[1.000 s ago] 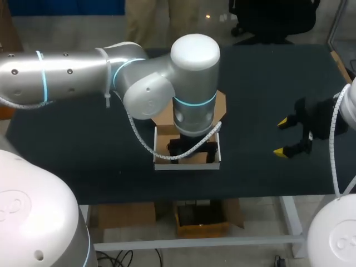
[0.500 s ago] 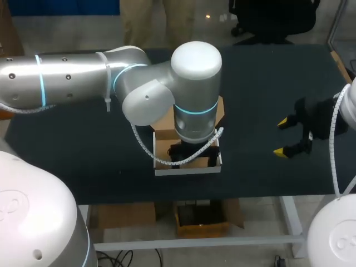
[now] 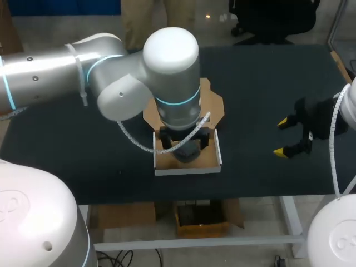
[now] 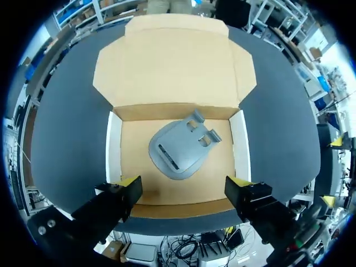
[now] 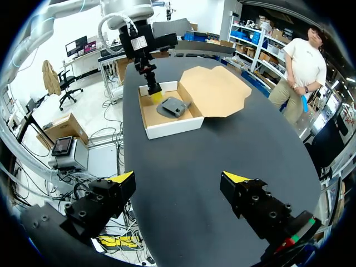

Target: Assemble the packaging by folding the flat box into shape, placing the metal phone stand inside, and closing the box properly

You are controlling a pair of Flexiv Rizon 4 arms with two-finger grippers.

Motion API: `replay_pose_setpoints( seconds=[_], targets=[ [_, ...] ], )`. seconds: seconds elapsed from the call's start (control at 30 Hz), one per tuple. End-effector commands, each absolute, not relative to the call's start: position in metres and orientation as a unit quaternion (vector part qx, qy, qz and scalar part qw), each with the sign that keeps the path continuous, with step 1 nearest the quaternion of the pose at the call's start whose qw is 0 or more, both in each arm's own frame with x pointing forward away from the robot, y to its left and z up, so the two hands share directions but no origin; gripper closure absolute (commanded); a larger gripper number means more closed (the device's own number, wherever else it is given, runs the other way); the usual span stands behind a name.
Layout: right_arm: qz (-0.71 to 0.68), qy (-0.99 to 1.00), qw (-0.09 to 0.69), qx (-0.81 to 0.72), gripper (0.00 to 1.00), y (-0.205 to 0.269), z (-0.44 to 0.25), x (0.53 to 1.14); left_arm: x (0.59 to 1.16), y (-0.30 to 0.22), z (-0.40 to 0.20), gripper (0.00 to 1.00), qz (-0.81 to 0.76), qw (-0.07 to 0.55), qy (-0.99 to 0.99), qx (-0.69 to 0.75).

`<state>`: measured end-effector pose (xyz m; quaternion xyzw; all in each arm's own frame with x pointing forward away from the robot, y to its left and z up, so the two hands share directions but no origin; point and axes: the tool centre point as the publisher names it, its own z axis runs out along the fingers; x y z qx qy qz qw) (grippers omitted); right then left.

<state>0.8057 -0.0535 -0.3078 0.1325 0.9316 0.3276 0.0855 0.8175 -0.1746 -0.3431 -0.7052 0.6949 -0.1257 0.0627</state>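
The cardboard box (image 3: 187,168) stands folded and open-topped near the table's front edge, its lid flap (image 3: 214,105) lying flat behind it. The grey metal phone stand (image 3: 188,151) lies flat on the box floor. My left gripper (image 3: 184,140) hangs open just above the box; in its wrist view the stand (image 4: 181,150) lies ahead of the open left gripper (image 4: 184,181), touching neither finger, inside the white-walled box (image 4: 114,150). My right gripper (image 3: 282,137) stands open and empty over bare table at the right. From the right gripper (image 5: 179,178), the box (image 5: 172,129) and stand (image 5: 173,105) sit far ahead.
The dark table mat (image 3: 267,83) spreads around the box on all sides. The lid flap (image 4: 172,61) reaches toward the table's far edge. The table's front edge runs close below the box.
My left arm has risen and drawn back toward the left, uncovering the phone stand lying in the box. The right arm has not moved.
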Motion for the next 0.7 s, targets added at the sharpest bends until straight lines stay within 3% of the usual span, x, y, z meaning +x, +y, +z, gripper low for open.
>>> replay_pose_setpoints(
  seconds=[0.03,0.7],
  targets=[
    [0.33,0.931,0.086,0.132,0.0,-0.055,-0.308,0.805,0.82,-0.132,-0.314,0.0,-0.171,0.031,0.708,-0.684],
    [0.33,0.931,0.086,0.132,0.0,-0.055,-0.308,0.805,0.88,-0.029,-0.289,0.0,-0.262,-0.007,0.751,-0.606]
  ],
)
